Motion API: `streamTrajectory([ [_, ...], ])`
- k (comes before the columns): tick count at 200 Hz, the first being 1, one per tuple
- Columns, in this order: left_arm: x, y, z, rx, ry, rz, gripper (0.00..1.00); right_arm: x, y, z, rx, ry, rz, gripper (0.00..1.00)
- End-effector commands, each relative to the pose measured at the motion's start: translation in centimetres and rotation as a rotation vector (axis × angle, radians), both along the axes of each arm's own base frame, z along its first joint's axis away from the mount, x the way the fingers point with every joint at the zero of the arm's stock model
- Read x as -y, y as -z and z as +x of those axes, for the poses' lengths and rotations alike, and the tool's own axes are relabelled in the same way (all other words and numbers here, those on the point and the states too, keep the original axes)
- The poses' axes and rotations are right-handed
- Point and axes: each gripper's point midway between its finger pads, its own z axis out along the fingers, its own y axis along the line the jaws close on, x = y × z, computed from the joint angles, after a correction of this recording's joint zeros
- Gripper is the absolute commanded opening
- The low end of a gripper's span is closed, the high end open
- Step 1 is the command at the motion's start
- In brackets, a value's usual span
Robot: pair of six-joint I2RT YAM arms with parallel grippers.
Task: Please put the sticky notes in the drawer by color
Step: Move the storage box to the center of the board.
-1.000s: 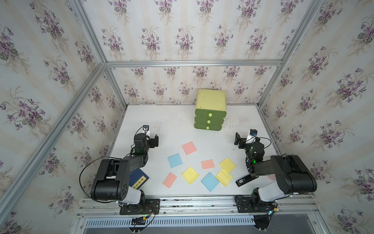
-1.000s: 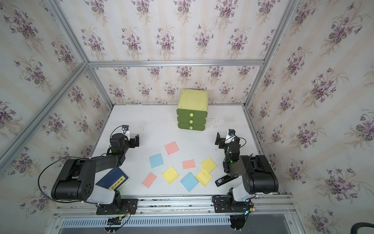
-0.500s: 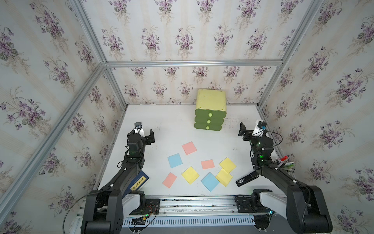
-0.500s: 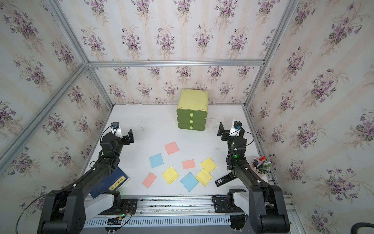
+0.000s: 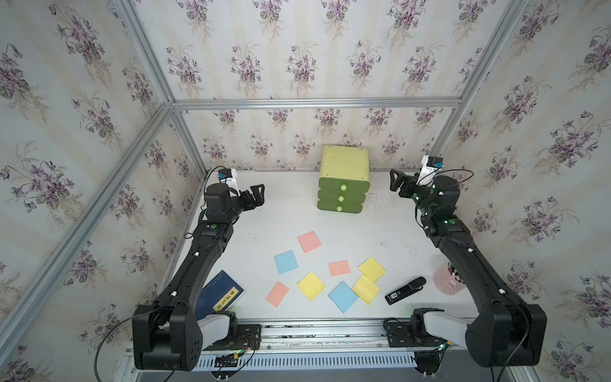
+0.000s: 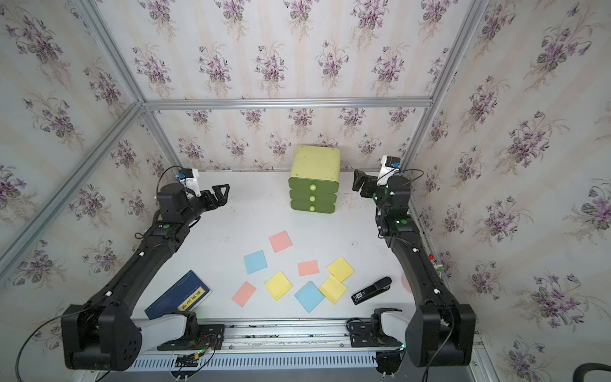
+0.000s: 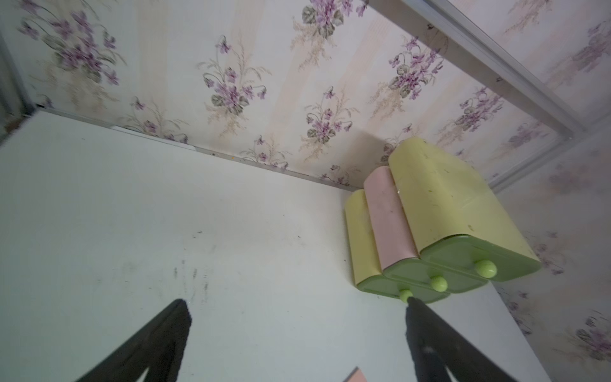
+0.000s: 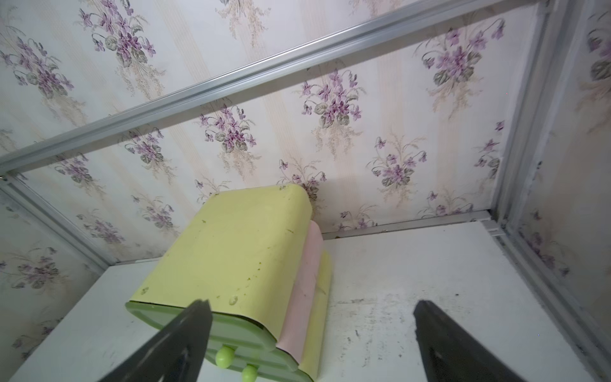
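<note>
The cabinet (image 5: 344, 165) stands at the far middle of the table (image 5: 281, 218), just in front of the back wall. Its three shut drawer fronts face the near edge and its depth runs near to far, with the knobs (image 5: 341, 197) stacked in one upright line. Eight sticky notes (image 5: 310, 285) lie flat in a loose cluster at the near middle, well apart from the cabinet. They are square, so they have no long axis, and most sit turned corner-on like diamonds. The pink one (image 5: 309, 241) lies farthest, and a yellow one (image 5: 365, 290) overlaps the blue one (image 5: 343, 296) beside it. The left gripper (image 5: 257, 195) hangs left of the cabinet with its jaws spread wide and empty. The right gripper (image 5: 398, 182) hangs just right of it, also spread and empty. A second ago both arms were folded back near the front rail. Now they are stretched toward the far side, flanking the cabinet. The notes, the book (image 5: 220, 294) at near left and the stapler (image 5: 405, 290) at near right have not moved. A pink cup (image 5: 446, 281), hidden earlier by the right arm, shows at near right.
</note>
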Motion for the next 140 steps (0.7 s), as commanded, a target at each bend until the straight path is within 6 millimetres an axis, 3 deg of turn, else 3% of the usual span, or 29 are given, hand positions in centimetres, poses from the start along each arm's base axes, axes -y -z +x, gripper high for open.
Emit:
streamTrajectory([
  [1,3.6,-0.4,0.7,-0.094,0.139,-0.12,1.0,-1.7,1.8,1.4,-0.135,-0.076,0.106,1.0],
  [8,4.7,-1.2,1.3,-0.093,0.174,-0.129,1.0,-2.2,1.8,2.2,-0.154,-0.095,0.128,1.0],
  [12,5.3,-0.4,2.0,-0.122,0.188,-0.129,1.0,-2.5,2.0,2.6,-0.168,-0.109,0.138,1.0],
  [76,15.2,-1.1,9.2,-0.212,0.422,-0.212,0.97,-6.6,4.1,8.2,-0.301,-0.28,0.231,0.97],
  [107,20.5,0.3,12.5,-0.267,0.517,-0.213,0.94,-7.1,5.6,10.6,-0.353,-0.287,0.246,0.97],
  [140,23.3,2.4,14.5,-0.304,0.532,-0.173,0.89,-7.4,7.9,12.2,-0.428,-0.287,0.238,0.95],
])
